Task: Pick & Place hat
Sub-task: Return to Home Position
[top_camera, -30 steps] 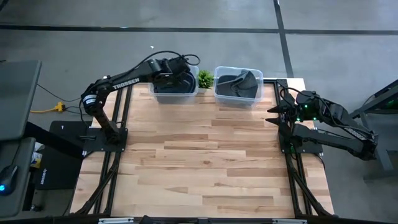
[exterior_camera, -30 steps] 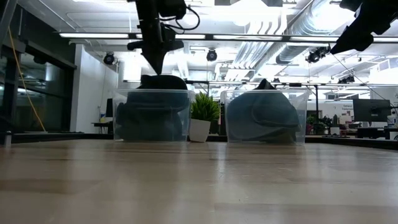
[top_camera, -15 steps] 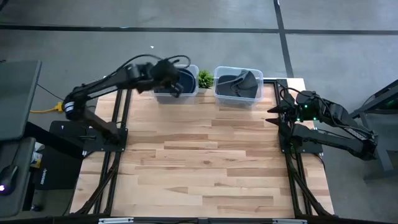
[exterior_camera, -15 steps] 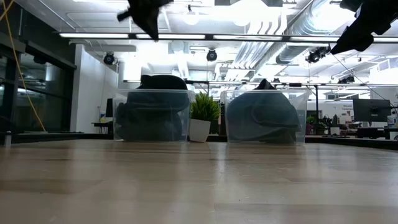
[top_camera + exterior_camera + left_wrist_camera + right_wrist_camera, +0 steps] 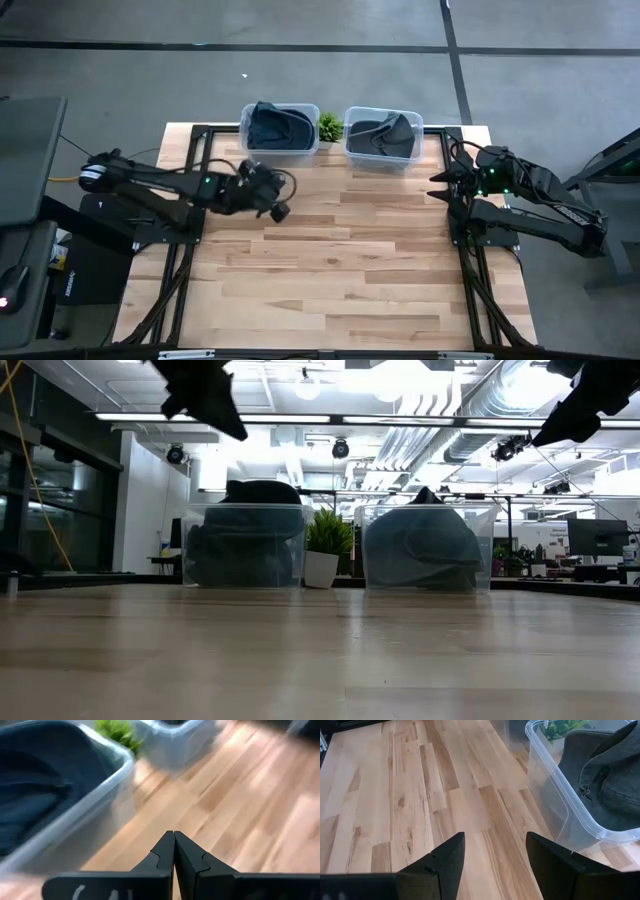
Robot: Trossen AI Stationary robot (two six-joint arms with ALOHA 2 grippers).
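Two clear bins stand at the table's far edge. The left bin (image 5: 280,130) holds a dark hat (image 5: 276,124), heaped above the rim in the low view (image 5: 260,491). The right bin (image 5: 383,140) holds another dark hat (image 5: 385,132). My left gripper (image 5: 281,212) hangs shut and empty over the bare wood, nearer than the left bin. Its closed fingertips (image 5: 174,834) point slanting down past the bin's wall (image 5: 80,815). My right gripper (image 5: 438,184) waits open at the right edge, beside the right bin (image 5: 560,805).
A small potted plant (image 5: 330,127) stands between the two bins. The wooden table top (image 5: 330,260) stretches toward the near edge. Black frame rails (image 5: 185,270) run along the table's left and right sides.
My left gripper has left its place above the left bin. It swung toward the table's near side. It has tipped from pointing down to slanting forward. The hat has stayed in the left bin.
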